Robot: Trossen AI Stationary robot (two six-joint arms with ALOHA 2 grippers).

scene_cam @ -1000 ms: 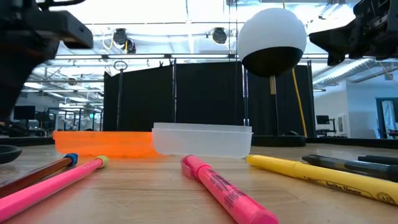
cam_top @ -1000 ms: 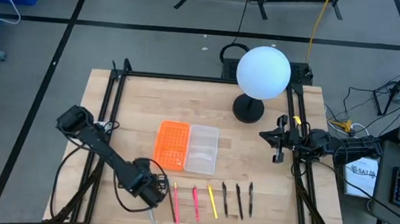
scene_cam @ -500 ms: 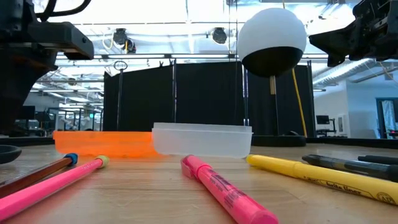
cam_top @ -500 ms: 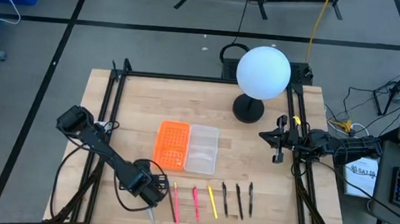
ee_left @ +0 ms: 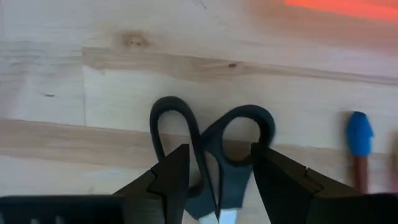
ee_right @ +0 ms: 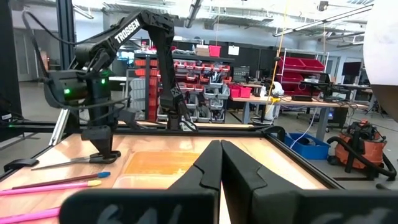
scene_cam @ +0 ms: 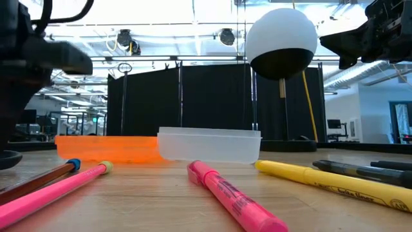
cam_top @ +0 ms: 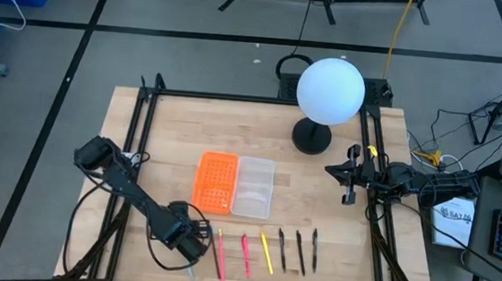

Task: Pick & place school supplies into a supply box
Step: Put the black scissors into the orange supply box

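The black-handled scissors (ee_left: 214, 143) lie flat on the wood near the table's near left corner, and their silver blade (cam_top: 189, 263) pokes out toward the near edge. My left gripper (ee_left: 217, 180) is low over them, open, with a finger on each side of the spot where the two handle loops join. Several pens and pencils lie in a row by the near edge: red-orange (cam_top: 220, 255), pink (cam_top: 245, 255), yellow (cam_top: 266, 252) and dark ones (cam_top: 300, 252). The clear supply box (cam_top: 253, 187) sits mid-table, joined to the orange panel (cam_top: 215, 182). My right gripper (cam_top: 349, 175) waits shut at the right edge. My left gripper comes from above, pointing down, with its fingers (ee_left: 168, 183) astride the scissors' handle neck (ee_left: 217, 168). The scissors lie flat on the table. Whether the fingers touch the handle I cannot tell.
A white globe lamp (cam_top: 329, 90) stands on a black base (cam_top: 311, 136) at the far right of the table. A black metal frame (cam_top: 370, 168) runs along the table's sides. Bare wood lies between the box and the pen row.
My left gripper has come down and slightly toward the near edge, over the scissors. The scissors, the pens and the box have stayed put.
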